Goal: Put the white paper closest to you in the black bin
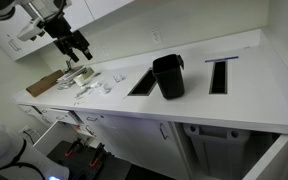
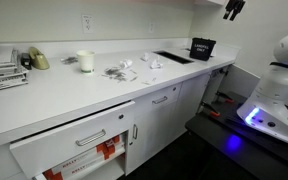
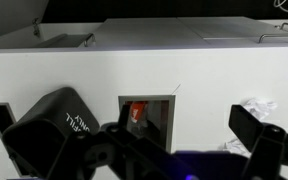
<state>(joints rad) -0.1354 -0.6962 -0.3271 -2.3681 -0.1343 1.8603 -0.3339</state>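
Note:
The black bin (image 1: 168, 75) stands on the white counter between two dark cutouts. It also shows in an exterior view (image 2: 202, 48) and in the wrist view (image 3: 52, 128). Several small crumpled white papers (image 1: 102, 84) lie to the left of the bin, and they show in an exterior view (image 2: 119, 71) too. One white paper (image 3: 258, 107) sits at the right edge of the wrist view. My gripper (image 1: 76, 47) hangs open and empty well above the counter, over the papers. Its fingers (image 3: 184, 152) are spread wide in the wrist view.
A brown flat cardboard piece (image 1: 46, 83) lies at the counter's left end. Rectangular cutouts (image 1: 142, 84) (image 1: 218, 73) flank the bin. A white cup (image 2: 85, 61) and stacked papers (image 2: 2, 70) sit further along. A drawer (image 2: 79, 150) below the counter stands open.

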